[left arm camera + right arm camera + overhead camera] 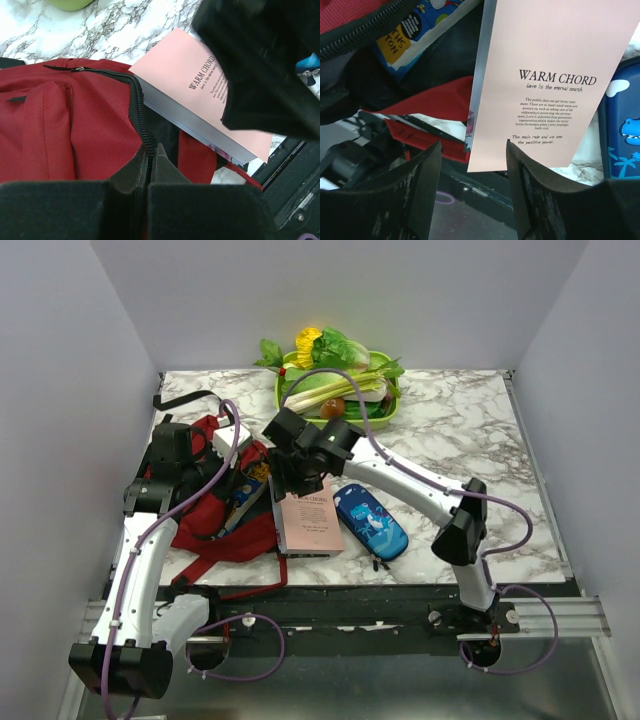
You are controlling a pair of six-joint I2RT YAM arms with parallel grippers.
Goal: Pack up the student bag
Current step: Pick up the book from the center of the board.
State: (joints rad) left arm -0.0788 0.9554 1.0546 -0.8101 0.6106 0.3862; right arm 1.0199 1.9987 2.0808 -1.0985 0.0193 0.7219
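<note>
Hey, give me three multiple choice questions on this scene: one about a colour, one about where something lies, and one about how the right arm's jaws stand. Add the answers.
1. What colour is the cover of the book? A green; B pink; C yellow.
2. Where is the blue pencil case? A on the green tray; B on top of the book; C on the table beside the book, on the side away from the student bag.
3. How do the right jaws stand? A apart; B shut on the pencil case; C shut on a vegetable.

Answers:
1 B, the right wrist view shows a pink cover.
2 C, the top view shows it lying on the marble next to the book.
3 A, the right wrist view shows a clear gap between them.
</note>
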